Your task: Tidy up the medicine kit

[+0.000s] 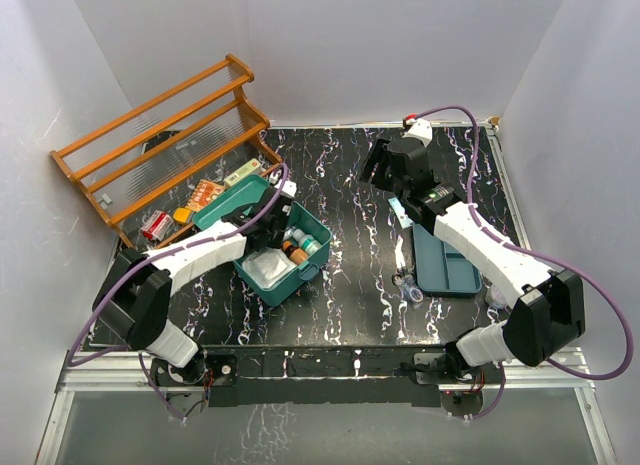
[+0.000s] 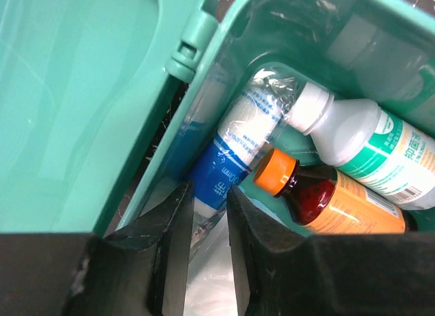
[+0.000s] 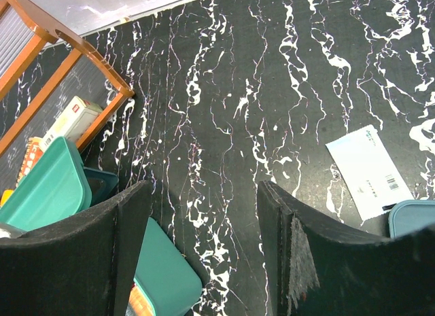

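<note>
The teal medicine kit point(image 1: 262, 285) stands open at the left centre, its lid point(image 1: 230, 207) tipped back. Inside lie a brown bottle with an orange cap point(image 2: 319, 197), a white bottle with a green label point(image 2: 370, 143) and a clear-wrapped pack with a blue label point(image 2: 238, 146). My left gripper point(image 2: 209, 194) reaches into the kit point(image 2: 299, 17) and is closing on the near end of that pack. My right gripper point(image 1: 378, 170) hangs open above the far middle of the table, with nothing between its fingers point(image 3: 132, 227).
A wooden rack point(image 1: 160, 135) stands at the far left with small boxes point(image 1: 205, 193) beneath it. A flat teal tray point(image 1: 445, 265) lies at the right, a white packet point(image 3: 370, 170) just beyond it. A white pad point(image 1: 268, 270) lies in the kit's near end.
</note>
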{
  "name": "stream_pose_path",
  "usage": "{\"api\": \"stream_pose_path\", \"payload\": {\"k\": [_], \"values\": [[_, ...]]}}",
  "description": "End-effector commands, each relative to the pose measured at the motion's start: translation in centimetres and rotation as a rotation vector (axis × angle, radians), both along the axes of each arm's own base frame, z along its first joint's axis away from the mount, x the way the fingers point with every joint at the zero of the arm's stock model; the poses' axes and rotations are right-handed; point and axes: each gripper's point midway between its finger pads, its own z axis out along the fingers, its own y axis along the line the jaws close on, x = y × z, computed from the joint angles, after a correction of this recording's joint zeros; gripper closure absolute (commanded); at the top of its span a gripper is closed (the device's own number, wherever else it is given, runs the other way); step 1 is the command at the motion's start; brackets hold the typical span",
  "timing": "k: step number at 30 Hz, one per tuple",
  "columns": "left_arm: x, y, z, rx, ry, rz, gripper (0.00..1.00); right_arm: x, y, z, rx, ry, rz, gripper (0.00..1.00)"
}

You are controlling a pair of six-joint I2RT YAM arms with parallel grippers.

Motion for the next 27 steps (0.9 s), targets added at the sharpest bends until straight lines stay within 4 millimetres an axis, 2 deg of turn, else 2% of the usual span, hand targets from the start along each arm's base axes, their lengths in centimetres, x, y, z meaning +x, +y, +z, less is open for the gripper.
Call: {"api": "stream_pose_path", "payload": {"k": [1,12,17,22,27], "values": [[-0.6,-0.5,-0.9,-0.027,0.022,-0.024,0.76,0.2,-0.2,0.6,0.012,-0.016,-0.007,0.39],[0.8,-2.5,-2.5,-0.05,0.037,-0.061,0.81,-0.1,-0.6,0.7,0.002,-0.019,-0.018,0.39],[0.9,-2.5,-2.8,-0.042,0.048,-0.055,0.81,-0.3,-0.8,0.7,-0.002,-0.018,-0.021,0.39],[0.9,-2.1,-1.6,-0.038,0.038,-0.031,0.77,-0.5,-1.1,0.6,-0.007,-0.015,-0.031,0.39],[1.2,-2.2,2.0,-0.075,-0.018,-0.023,0.69,-0.8,-2.0,0.5,-0.019,-0.013,-0.064,0.38]]}}
